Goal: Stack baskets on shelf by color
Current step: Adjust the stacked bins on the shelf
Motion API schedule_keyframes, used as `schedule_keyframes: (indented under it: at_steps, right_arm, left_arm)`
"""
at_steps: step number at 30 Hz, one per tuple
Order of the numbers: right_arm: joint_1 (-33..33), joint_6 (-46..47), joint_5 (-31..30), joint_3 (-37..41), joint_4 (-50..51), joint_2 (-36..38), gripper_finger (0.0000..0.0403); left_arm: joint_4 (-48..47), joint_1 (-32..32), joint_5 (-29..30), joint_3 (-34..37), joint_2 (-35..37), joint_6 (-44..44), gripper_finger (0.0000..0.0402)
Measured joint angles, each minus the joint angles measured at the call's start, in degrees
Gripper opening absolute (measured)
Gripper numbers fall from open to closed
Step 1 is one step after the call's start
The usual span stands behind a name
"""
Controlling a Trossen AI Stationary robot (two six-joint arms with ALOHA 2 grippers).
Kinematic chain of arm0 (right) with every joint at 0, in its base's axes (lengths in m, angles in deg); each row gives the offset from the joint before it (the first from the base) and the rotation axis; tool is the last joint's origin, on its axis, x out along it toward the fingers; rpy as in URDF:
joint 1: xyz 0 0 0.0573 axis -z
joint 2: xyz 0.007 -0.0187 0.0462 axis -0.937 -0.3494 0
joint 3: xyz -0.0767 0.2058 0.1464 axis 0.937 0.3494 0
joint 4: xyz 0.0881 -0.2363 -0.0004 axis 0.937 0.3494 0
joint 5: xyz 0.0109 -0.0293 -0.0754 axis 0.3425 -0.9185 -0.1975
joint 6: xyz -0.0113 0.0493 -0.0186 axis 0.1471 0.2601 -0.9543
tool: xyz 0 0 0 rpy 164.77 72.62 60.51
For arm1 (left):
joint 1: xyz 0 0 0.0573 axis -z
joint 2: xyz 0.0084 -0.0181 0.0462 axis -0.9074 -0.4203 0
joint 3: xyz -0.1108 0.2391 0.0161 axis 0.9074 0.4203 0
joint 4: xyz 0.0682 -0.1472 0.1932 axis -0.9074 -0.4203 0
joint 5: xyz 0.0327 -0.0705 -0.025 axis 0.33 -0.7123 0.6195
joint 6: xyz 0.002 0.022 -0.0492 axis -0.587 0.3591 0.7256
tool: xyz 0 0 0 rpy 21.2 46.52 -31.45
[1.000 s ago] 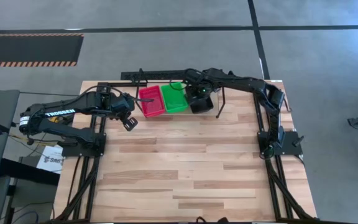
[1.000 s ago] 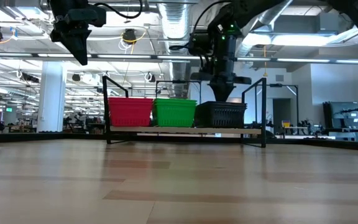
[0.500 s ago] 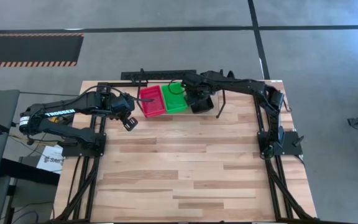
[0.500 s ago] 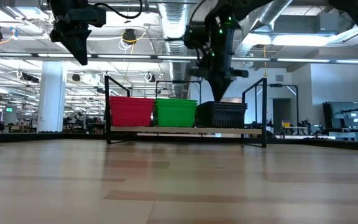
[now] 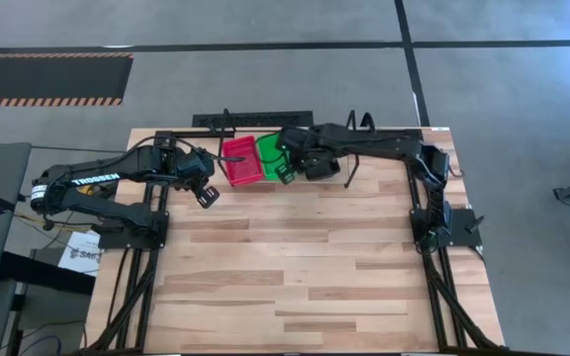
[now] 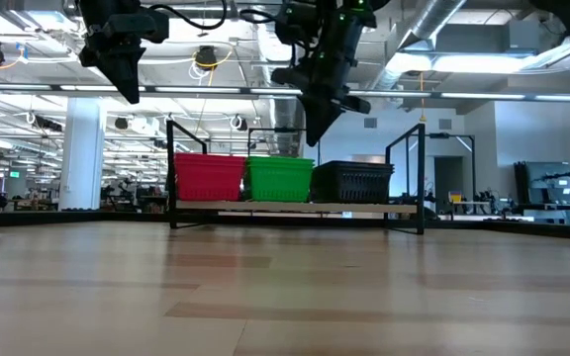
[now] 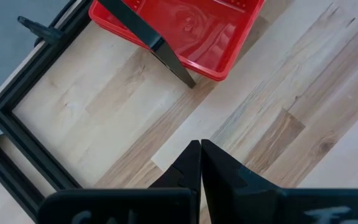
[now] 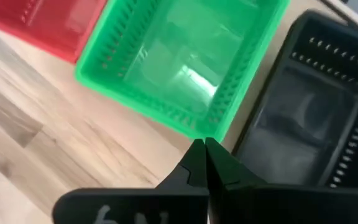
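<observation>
On the shelf [image 6: 295,208], at the 12 o'clock edge of the counter [image 5: 295,277], 3 stacks of baskets stand in 1 row, side by side. The red baskets [image 5: 240,161] are at the 9 o'clock end, the green baskets [image 5: 270,156] are in the middle, and the black baskets [image 6: 352,182] are at the 3 o'clock end. How many baskets each stack has, I cannot tell.

The right pincer [image 6: 315,132] hangs in the air above the green baskets, near their border with the black ones. Its 2 fingers are pressed together and they pinch nothing.

The left pincer [image 5: 206,196] waits at 9 o'clock from the red baskets, high above the counter. Its fingers [image 7: 191,163] are also pressed together, with nothing between them.
</observation>
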Motion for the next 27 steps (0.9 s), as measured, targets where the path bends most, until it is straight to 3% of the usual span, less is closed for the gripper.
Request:
schedule_keyframes:
  at_steps: [8,19,27]
  right_arm:
    - [-2.3,0.0,0.0,0.0,1.0,-0.2,0.0001]
    - [-4.4,-0.4,0.7,0.0,5.6,-6.9,0.0001]
    - [-2.2,-3.5,-3.7,-0.1,6.7,-6.5,0.0]
  left_arm:
    - [0.1,0.0,0.0,0.0,0.0,0.0,0.0]
    - [0.2,0.0,0.0,0.0,0.0,1.0,0.0]
    - [0.2,0.0,-0.3,0.0,0.0,1.1,0.0]
